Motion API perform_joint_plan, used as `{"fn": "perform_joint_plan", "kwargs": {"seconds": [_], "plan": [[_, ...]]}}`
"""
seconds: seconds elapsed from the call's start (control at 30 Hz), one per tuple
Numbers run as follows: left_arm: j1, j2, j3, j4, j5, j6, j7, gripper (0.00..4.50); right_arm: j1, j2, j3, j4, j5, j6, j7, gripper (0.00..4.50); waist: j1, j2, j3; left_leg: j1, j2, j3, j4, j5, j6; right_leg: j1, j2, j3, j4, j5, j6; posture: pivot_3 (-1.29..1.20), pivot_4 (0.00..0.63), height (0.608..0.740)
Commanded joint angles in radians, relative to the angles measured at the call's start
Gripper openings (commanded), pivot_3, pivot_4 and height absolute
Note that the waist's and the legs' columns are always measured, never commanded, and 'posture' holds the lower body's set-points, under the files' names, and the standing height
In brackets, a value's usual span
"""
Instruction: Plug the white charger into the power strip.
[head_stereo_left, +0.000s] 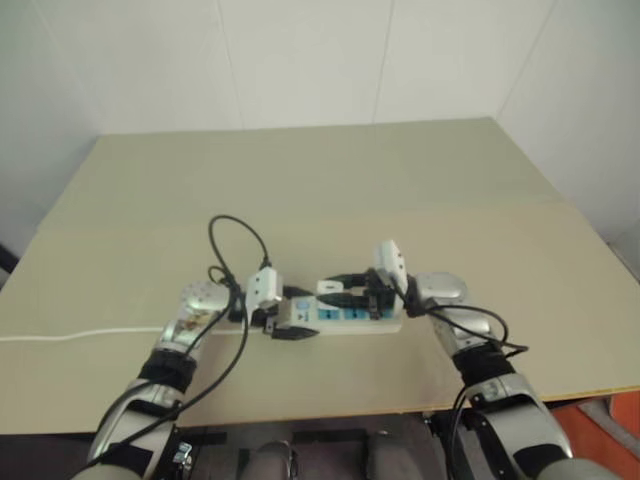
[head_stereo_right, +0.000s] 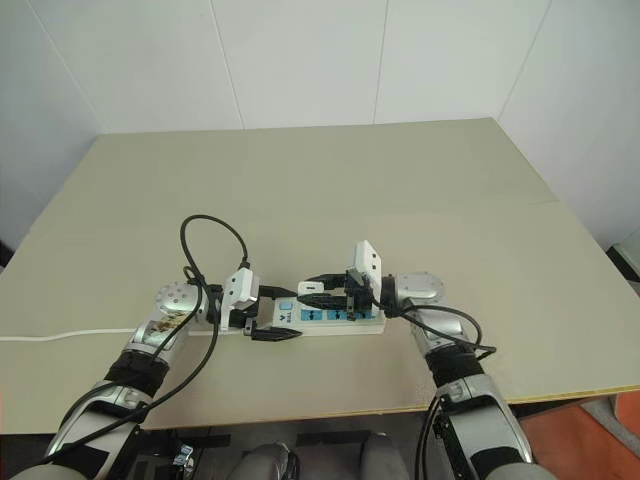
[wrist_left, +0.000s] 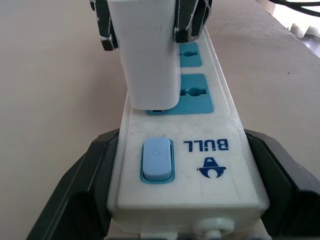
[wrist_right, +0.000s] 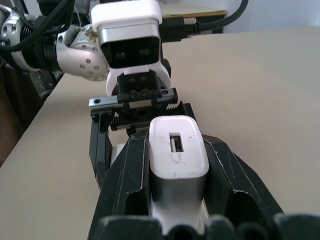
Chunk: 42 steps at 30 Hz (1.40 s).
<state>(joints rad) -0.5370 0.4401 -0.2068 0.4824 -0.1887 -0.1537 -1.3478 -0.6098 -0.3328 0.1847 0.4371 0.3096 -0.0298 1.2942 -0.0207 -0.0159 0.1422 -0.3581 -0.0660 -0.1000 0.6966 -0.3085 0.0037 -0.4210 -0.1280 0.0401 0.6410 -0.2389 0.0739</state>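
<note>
A: Setting: pale beige surface (head_stereo_left: 330, 190), white walls behind. Tools?

B: Right tool (wrist_right: 175, 165): clamped on the white charger (wrist_left: 147, 60), held upright over the socket nearest the switch. Left tool (wrist_left: 175, 200): fingers spread wide around the switch end of the power strip (wrist_left: 220, 130), bracing both sides.

A: Strip location?

B: Flat near the front edge, between the two tools; thin white cord (head_stereo_left: 80, 334) trails off left.

A: Progress?

B: Charger base meets the blue socket face, apparently not fully seated. Remaining, likely: press home, release.
</note>
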Motion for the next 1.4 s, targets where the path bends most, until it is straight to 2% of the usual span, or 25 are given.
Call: {"fn": "perform_joint_plan", "kwargs": {"seconds": [0.03, 0.37, 0.87, 0.93, 0.97, 1.03, 1.07, 1.13, 1.23, 1.33, 1.4], "plan": [[0.029, 0.049, -0.001, 0.012, 0.024, 0.014, -0.015, 3.3, 0.022, -0.084, -0.012, 0.099, -0.071, -0.016, -0.001, 1.17, 0.002, 0.0, 0.0, 0.0, 0.0, 0.0, 0.0, 0.0, 0.0, 0.0, 0.0, 0.0, 0.0, 0.0, 0.0, 0.0, 0.15, 0.74], [0.027, 0.055, -0.009, 0.009, 0.023, 0.015, -0.014, 3.3, -0.03, 0.012, 0.091, 0.079, -0.101, -0.004, -0.022, 1.17, -0.008, -0.001, -0.001, 0.004, 0.001, 0.002, -0.001, -0.001, 0.001, 0.001, 0.0, 0.0, 0.001, 0.0, 0.0, 0.0, 0.15, 0.74], [0.039, 0.06, -0.006, -0.005, 0.021, 0.022, -0.006, 3.3, -0.028, 0.008, 0.091, 0.11, -0.107, 0.002, -0.012, 1.17, -0.022, -0.002, -0.005, 0.005, 0.003, 0.002, -0.002, -0.001, 0.003, 0.002, 0.002, 0.0, 0.002, 0.001, -0.001, 0.0, 0.15, 0.74], [0.038, 0.057, -0.006, -0.004, 0.021, 0.024, -0.005, 3.3, -0.026, 0.007, 0.092, 0.103, -0.104, 0.005, -0.006, 1.88, -0.022, -0.002, -0.005, 0.005, 0.003, 0.002, -0.002, -0.002, 0.003, 0.001, 0.002, 0.0, 0.002, 0.001, -0.001, 0.0, 0.15, 0.74], [0.037, 0.056, -0.007, -0.004, 0.021, 0.024, -0.003, 3.3, -0.026, 0.006, 0.092, 0.099, -0.101, 0.012, 0.0, 2.04, -0.022, -0.002, -0.005, 0.005, 0.003, 0.002, -0.002, -0.002, 0.003, 0.001, 0.002, 0.0, 0.002, 0.001, -0.001, 0.0, 0.15, 0.74], [0.038, 0.053, -0.008, -0.003, 0.022, 0.025, -0.001, 3.3, -0.026, 0.006, 0.092, 0.092, -0.096, 0.023, 0.011, 2.62, -0.022, -0.003, -0.005, 0.005, 0.003, 0.002, -0.002, -0.002, 0.003, 0.001, 0.002, 0.0, 0.001, 0.001, -0.001, 0.0, 0.15, 0.74], [0.039, 0.052, -0.008, -0.002, 0.022, 0.025, 0.0, 3.3, -0.025, 0.006, 0.091, 0.088, -0.096, 0.026, 0.013, 3.08, -0.022, -0.003, -0.005, 0.005, 0.003, 0.002, -0.002, -0.002, 0.003, 0.001, 0.002, 0.0, 0.001, 0.001, -0.001, 0.0, 0.15, 0.74], [0.039, 0.051, -0.008, -0.001, 0.022, 0.026, 0.0, 3.3, -0.025, 0.005, 0.091, 0.084, -0.095, 0.036, 0.017, 3.51, -0.022, -0.003, -0.005, 0.005, 0.003, 0.002, -0.002, -0.002, 0.003, 0.001, 0.002, 0.0, 0.001, 0.001, -0.001, 0.0, 0.15, 0.74], [0.04, 0.05, -0.008, -0.004, 0.021, 0.028, 0.001, 3.3, -0.025, -0.001, 0.092, 0.071, -0.09, 0.057, 0.038, 4.48, -0.022, -0.003, -0.005, 0.005, 0.003, 0.002, -0.002, -0.002, 0.003, 0.001, 0.002, 0.0, 0.001, 0.001, -0.001, 0.0, 0.15, 0.74], [0.041, 0.048, -0.006, -0.003, 0.022, 0.028, 0.007, 3.3, -0.025, -0.003, 0.085, 0.062, -0.087, 0.063, 0.038, 4.48, -0.022, -0.003, -0.005, 0.005, 0.003, 0.002, -0.002, -0.002, 0.003, 0.001, 0.002, 0.0, 0.001, 0.001, -0.001, 0.0, 0.15, 0.74], [0.039, 0.046, -0.001, -0.009, 0.015, 0.038, 0.01, 4.01, -0.03, -0.007, 0.073, 0.058, -0.084, 0.062, 0.033, 4.5, -0.022, -0.003, -0.005, 0.005, 0.003, 0.002, -0.002, -0.002, 0.003, 0.001, 0.002, 0.0, 0.001, 0.001, -0.001, 0.0, 0.15, 0.74]]}}
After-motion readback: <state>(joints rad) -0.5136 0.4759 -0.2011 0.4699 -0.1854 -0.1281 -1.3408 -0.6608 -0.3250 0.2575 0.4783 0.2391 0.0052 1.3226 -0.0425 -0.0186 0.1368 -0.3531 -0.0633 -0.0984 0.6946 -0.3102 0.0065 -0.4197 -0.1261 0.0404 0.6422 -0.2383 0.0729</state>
